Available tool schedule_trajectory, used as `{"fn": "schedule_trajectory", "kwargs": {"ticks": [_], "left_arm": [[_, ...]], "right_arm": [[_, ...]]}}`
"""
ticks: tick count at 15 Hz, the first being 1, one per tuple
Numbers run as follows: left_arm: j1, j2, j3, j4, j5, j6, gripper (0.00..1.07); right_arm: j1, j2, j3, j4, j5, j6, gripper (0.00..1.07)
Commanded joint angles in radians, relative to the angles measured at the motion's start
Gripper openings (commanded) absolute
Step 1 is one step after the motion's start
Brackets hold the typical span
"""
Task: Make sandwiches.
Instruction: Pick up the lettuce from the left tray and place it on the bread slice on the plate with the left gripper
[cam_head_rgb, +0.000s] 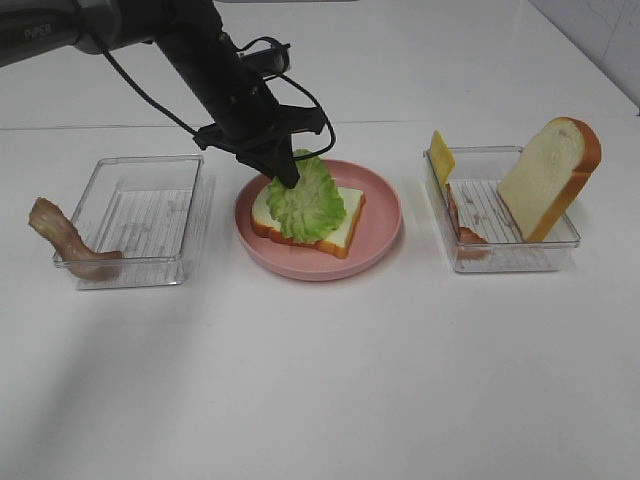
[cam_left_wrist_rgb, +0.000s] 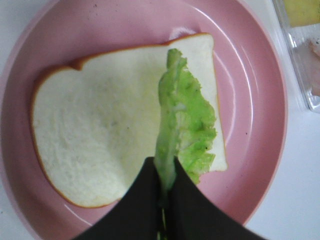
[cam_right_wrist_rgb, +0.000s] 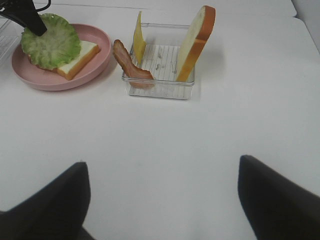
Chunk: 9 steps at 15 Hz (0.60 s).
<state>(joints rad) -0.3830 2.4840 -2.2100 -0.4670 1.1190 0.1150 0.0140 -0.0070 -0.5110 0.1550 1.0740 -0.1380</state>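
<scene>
One white bread slice (cam_head_rgb: 342, 228) with brown crust lies flat on the pink plate (cam_head_rgb: 386, 222). My left gripper (cam_head_rgb: 286, 174) hangs over the plate, shut on the edge of a ruffled green lettuce leaf (cam_head_rgb: 306, 203) that drapes onto the slice. In the left wrist view the dark fingers (cam_left_wrist_rgb: 140, 200) pinch the lettuce (cam_left_wrist_rgb: 189, 120) over the bread (cam_left_wrist_rgb: 100, 125). My right gripper (cam_right_wrist_rgb: 162, 200) stands open and empty over bare table, well short of the tray. It does not show in the exterior high view.
A clear tray (cam_head_rgb: 505, 255) right of the plate holds a leaning bread slice (cam_head_rgb: 550, 175), a yellow cheese slice (cam_head_rgb: 441, 157) and a bacon strip (cam_head_rgb: 464, 228). A second clear tray (cam_head_rgb: 140, 215) stands left, with a bacon strip (cam_head_rgb: 62, 235) draped over its left corner.
</scene>
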Motion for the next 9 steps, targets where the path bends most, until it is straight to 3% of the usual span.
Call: {"fn": "schedule_trajectory", "kwargs": {"ticks": [1, 3, 4, 5, 7, 9], "left_arm": [[-0.003, 0.002, -0.003, 0.004, -0.043, 0.017, 0.06], [-0.003, 0.002, -0.003, 0.004, -0.059, 0.039, 0.22], [-0.003, 0.002, -0.003, 0.004, -0.067, 0.05, 0.37], [-0.003, -0.002, -0.003, 0.004, -0.064, 0.05, 0.66], [-0.001, -0.011, -0.003, 0.004, -0.058, 0.05, 0.86], [0.004, -0.035, -0.003, 0.028, -0.057, 0.048, 0.88]], "right_arm": [[-0.002, -0.013, 0.004, 0.001, -0.009, 0.001, 0.77], [-0.002, -0.013, 0.004, 0.001, -0.009, 0.001, 0.77], [-0.002, -0.013, 0.004, 0.001, -0.009, 0.001, 0.77], [-0.002, -0.013, 0.004, 0.001, -0.009, 0.001, 0.77], [-0.002, -0.013, 0.004, 0.001, -0.009, 0.001, 0.77], [-0.002, -0.013, 0.004, 0.001, -0.009, 0.001, 0.77]]}}
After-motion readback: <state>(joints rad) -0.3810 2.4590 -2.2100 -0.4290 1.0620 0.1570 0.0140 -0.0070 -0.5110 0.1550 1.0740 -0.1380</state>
